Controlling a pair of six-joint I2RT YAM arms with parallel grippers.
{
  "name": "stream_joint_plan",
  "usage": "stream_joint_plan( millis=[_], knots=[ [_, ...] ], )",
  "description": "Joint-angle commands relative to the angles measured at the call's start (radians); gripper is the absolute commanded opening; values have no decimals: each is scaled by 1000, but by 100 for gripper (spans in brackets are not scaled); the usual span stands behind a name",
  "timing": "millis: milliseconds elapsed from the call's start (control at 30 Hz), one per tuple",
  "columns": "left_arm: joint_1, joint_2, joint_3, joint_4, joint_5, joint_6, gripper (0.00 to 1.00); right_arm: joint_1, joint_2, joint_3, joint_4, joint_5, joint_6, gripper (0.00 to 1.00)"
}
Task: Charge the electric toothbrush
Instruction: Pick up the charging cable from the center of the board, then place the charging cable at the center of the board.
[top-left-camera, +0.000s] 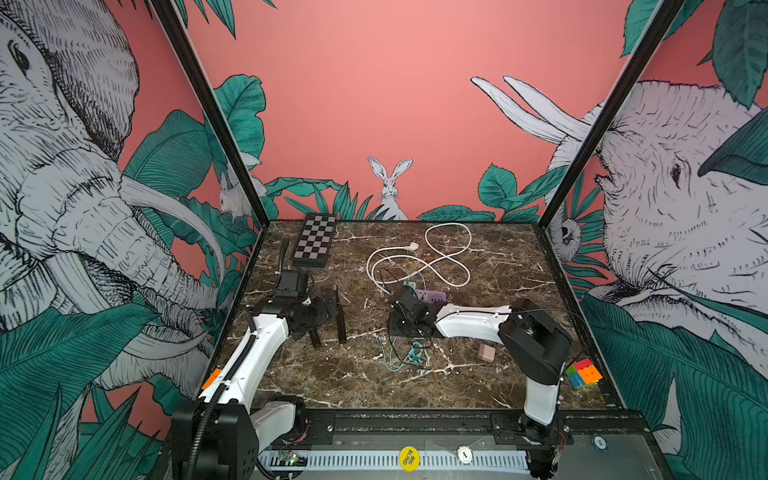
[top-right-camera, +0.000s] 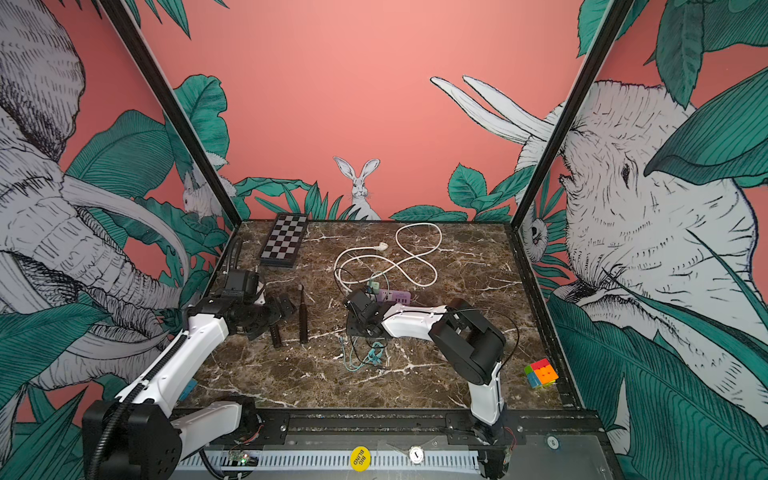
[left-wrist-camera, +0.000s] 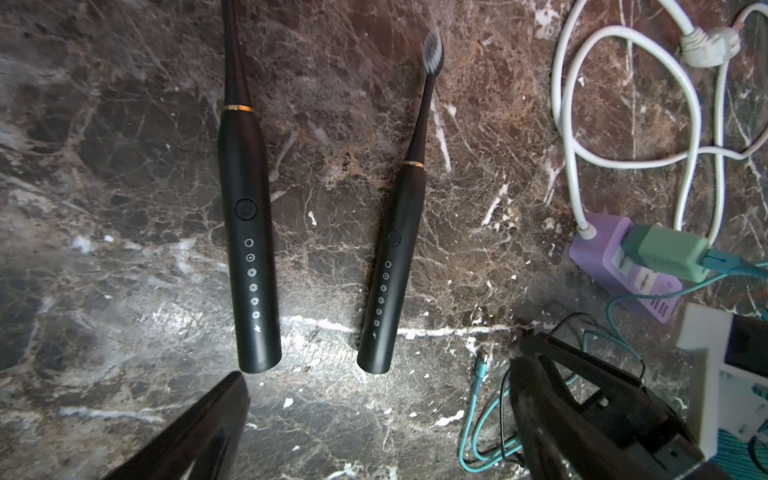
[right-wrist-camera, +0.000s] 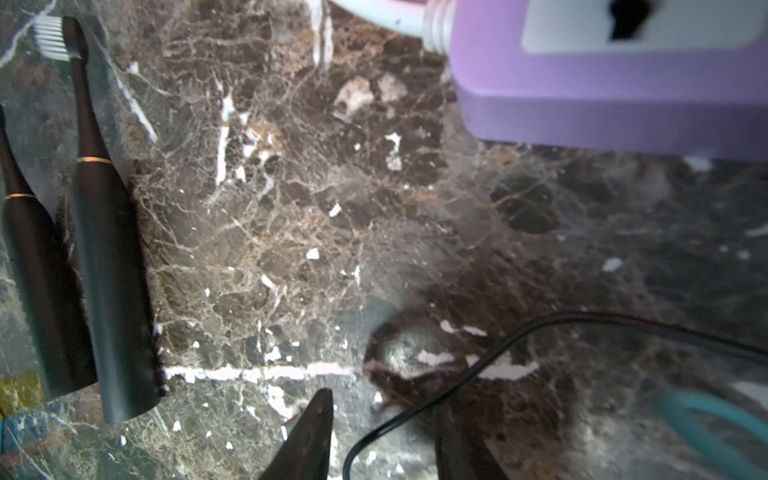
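1. Edges: a chessboard (top-left-camera: 313, 241) fills the far-left corner of the marble surface (top-left-camera: 511, 266). A Rubik's cube (top-left-camera: 584, 372) sits at the right edge, toward the near-right corner, with a small tan block (top-left-camera: 486, 352) further in.
2. Far middle: a white cable (top-left-camera: 449, 249) loops down to a purple power strip (top-left-camera: 432, 296) near the centre. A green adapter (left-wrist-camera: 665, 251) is plugged into it, and a teal cable (top-left-camera: 399, 361) trails toward the near edge in a loose tangle.
3. Open room: bare marble runs along the near edge between the two arm bases. There is more of it between the white loops and the right edge.
4. The task's things lie left of centre, side by side and apart, heads toward the far edge. One is the toothbrush nearer the left edge (left-wrist-camera: 248, 249), the other the second toothbrush (left-wrist-camera: 395, 266).
5. The left claw (left-wrist-camera: 380, 376) hangs over their bases with its jaws spread fully wide, one to each side of the pair. It grips nothing.
6. The right claw (right-wrist-camera: 388, 407) sits low on the near side of the power strip, just beside the teal tangle. Its jaws stand part-way apart (a thin black wire crosses the gap) and nothing is clamped.
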Motion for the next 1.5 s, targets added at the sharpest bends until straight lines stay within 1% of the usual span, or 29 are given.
stream_joint_plan(
  millis=[0,67,100,300,333,433,500,700,767,800,867,1000,1200,1467],
  knots=[
    [6,-11,-12,2,1,13,99,-11,44,-12,27,-32,35,30],
    [6,-11,-10,2,1,15,99,-13,36,-23,50,-40,42,23],
    [6,-13,-10,2,1,15,99,-13,32,-23,53,-44,41,22],
    [6,-7,-9,5,8,16,99,-13,-10,-53,99,-85,36,2],
    [6,-6,-7,4,9,17,99,-13,-20,-57,104,-91,34,0],
    [6,-10,-6,2,10,18,99,-12,-72,-79,114,-98,17,0],
    [6,-12,-2,0,11,16,99,-13,-120,-76,96,-105,-18,0],
    [6,-6,13,-12,13,19,99,-14,-256,-53,-44,-177,-113,0],
    [6,-8,13,-12,10,19,99,-13,-294,-59,-71,-206,-144,0],
    [6,-6,13,-13,10,18,99,-12,-341,-65,-83,-217,-152,0],
    [6,-3,14,-13,12,18,99,-12,-388,-75,-94,-262,-177,0],
    [7,6,20,-12,18,16,99,-10,-472,-39,-200,-319,-274,0],
    [6,10,45,-25,18,21,99,-11,-615,-27,-258,-346,-348,0],
    [6,18,46,-22,26,16,99,-11,-763,49,-401,-377,-471,0]
  ],
)
